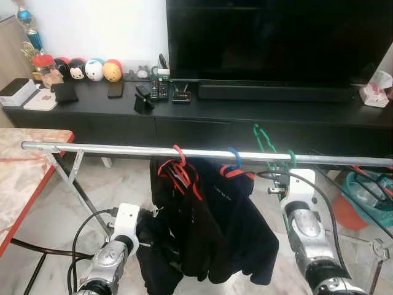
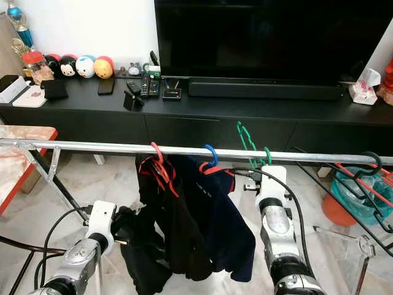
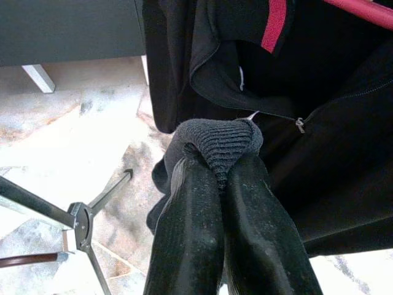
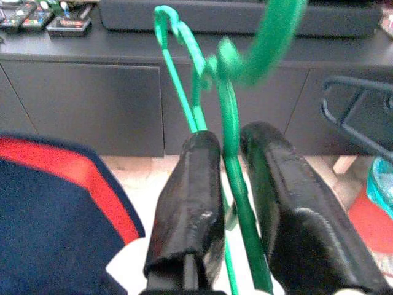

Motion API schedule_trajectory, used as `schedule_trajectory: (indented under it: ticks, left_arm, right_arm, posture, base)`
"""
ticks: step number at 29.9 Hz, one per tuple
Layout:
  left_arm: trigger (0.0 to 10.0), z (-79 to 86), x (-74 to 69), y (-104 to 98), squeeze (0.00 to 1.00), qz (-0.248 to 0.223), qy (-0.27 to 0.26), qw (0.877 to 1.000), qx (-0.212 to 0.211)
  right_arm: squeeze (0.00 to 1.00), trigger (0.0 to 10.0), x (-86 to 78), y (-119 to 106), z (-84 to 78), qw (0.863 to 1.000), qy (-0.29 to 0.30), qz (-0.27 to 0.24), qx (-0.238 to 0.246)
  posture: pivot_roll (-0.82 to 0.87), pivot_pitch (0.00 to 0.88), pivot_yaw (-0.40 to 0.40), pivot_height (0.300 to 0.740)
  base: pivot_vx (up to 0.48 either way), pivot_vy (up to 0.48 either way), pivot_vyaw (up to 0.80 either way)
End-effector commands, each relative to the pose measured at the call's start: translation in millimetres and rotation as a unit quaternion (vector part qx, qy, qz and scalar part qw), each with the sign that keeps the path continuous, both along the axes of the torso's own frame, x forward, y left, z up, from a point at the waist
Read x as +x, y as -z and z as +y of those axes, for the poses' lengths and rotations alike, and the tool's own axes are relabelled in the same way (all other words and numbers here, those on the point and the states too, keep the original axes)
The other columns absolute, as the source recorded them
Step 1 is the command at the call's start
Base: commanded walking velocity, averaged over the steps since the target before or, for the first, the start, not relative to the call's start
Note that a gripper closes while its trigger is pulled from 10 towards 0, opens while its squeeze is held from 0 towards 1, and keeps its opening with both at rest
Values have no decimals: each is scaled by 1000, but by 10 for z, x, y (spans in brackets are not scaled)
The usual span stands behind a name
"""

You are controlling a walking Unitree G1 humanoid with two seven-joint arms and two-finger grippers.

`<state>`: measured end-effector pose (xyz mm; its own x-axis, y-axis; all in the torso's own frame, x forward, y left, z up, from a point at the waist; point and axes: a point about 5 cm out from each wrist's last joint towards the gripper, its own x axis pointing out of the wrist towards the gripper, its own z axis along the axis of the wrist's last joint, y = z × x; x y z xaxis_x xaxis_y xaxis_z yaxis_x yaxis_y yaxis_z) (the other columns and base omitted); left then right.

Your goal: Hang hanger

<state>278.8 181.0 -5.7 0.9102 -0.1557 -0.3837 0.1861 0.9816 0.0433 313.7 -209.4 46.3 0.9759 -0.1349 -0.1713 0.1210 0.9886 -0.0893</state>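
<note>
A silver clothes rail runs across in front of me. A red hanger with a black garment and a blue hanger with a navy garment hang on it. Right of them, a bare green hanger has its hook at the rail and its frame tilted up and away. My right gripper is just under the rail, shut on the green hanger's wire. My left gripper is low at the left, shut on the black garment's grey knit cuff.
A black TV console with a TV, remotes and round toys stands behind the rail. A marble table with a red edge is at the left. Spare hangers and a teal basin sit at the rail's right end.
</note>
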Motion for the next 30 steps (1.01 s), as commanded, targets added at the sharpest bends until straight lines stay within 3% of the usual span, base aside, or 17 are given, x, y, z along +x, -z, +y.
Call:
schedule_trajectory:
  ticks: [1, 14, 27, 29, 30]
  left_arm:
    - [10000, -3, 2, 2, 0, 3, 2, 1000, 3]
    - [10000, -16, -5, 10, 0, 4, 5, 1000, 2]
    - [10000, -24, -8, 11, 0, 3, 8, 1000, 3]
    - [10000, -27, -12, 15, 0, 4, 9, 1000, 4]
    - [10000, -28, -13, 15, 0, 4, 9, 1000, 3]
  right_arm:
    - [1000, 10000, -12, 5, -21, 1000, 12, -2, 8]
    - [996, 10000, -32, -122, -16, 997, 21, -68, 13]
    - [961, 10000, -115, -116, 29, 996, 16, -89, 11]
    - [0, 10000, -188, -99, 50, 995, 9, -99, 3]
    - [0, 10000, -211, -95, 56, 995, 7, -102, 2]
  posture:
    - [82, 0, -10, 740]
    - [82, 0, -9, 740]
    - [81, 0, -10, 740]
    - [79, 0, -11, 740]
    - [79, 0, -11, 740]
  base:
    - [0, 0, 0]
    - [0, 0, 0]
    - [0, 0, 0]
    - [0, 0, 0]
    - [0, 0, 0]
